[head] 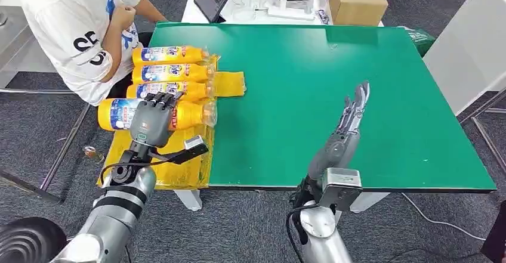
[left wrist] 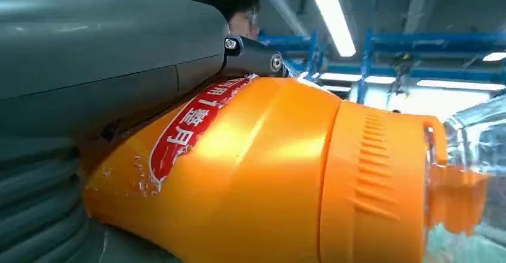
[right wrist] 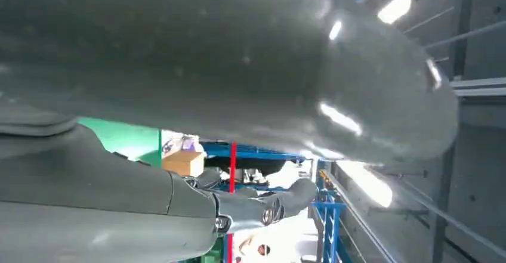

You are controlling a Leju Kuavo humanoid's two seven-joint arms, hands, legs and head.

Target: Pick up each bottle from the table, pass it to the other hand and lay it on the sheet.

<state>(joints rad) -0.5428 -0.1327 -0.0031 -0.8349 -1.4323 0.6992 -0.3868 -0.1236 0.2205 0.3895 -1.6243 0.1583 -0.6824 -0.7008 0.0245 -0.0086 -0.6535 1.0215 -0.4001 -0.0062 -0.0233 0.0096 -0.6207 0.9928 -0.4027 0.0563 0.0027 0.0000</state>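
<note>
The bottle (head: 156,114) lies on its side, held under the left hand (head: 153,121) above the yellow sheet (head: 179,166), long axis crosswise, cap toward the right hand (head: 349,126), which hovers spread and empty well off.

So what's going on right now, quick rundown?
Left hand grips fourth bottle over yellow sheet. Right hand open, holding nothing. Three bottles lie on sheet. Nothing in the way.

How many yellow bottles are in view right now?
4. Three bottles lie in a row on the yellow sheet; the fourth bottle is under the left hand.
</note>
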